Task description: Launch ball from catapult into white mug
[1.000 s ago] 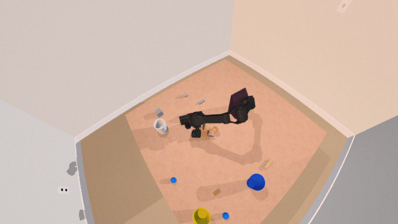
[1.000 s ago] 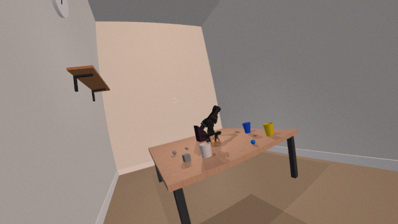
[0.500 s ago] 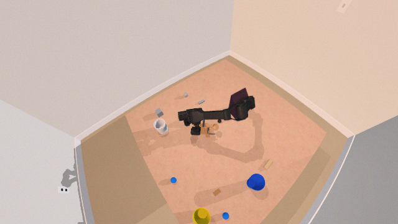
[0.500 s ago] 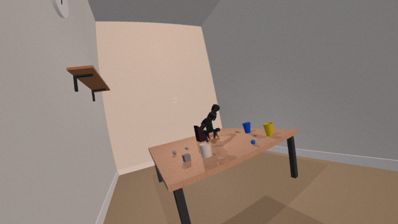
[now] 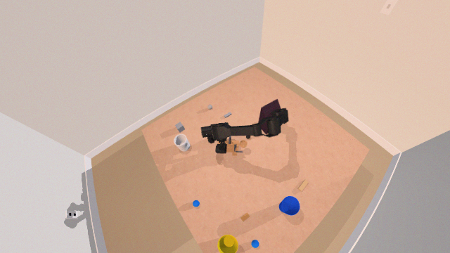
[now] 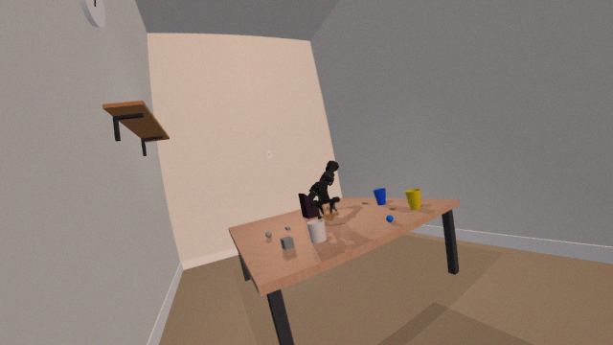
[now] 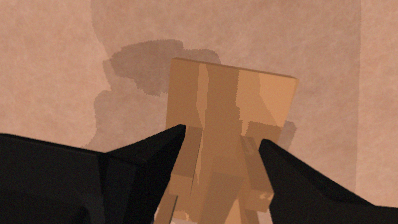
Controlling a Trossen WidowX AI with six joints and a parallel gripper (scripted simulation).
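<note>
The light-wood catapult (image 5: 231, 147) (image 6: 329, 217) (image 7: 220, 90) stands on the table under the arm. In the wrist view its flat base reaches away from me, slightly turned. My gripper (image 6: 328, 210) (image 7: 222, 138) is shut on the catapult's wooden frame, one black finger against each side. The white mug (image 5: 182, 143) (image 6: 317, 231) stands upright, apart from the catapult. One blue ball (image 5: 196, 203) (image 6: 390, 218) and another blue ball (image 5: 255, 244) lie on the table. A grey ball (image 5: 210, 107) (image 6: 268, 235) lies beyond the mug. I cannot tell whether the catapult's cup holds a ball.
A grey cube (image 5: 180, 126) (image 6: 287, 242) is beside the mug. A small grey block (image 5: 228, 114) lies near the grey ball. A blue cup (image 5: 290, 206) (image 6: 379, 196), a yellow cup (image 5: 228, 244) (image 6: 414, 199) and two small wooden blocks stand farther off. A dark panel (image 5: 270, 109) is by the arm's base.
</note>
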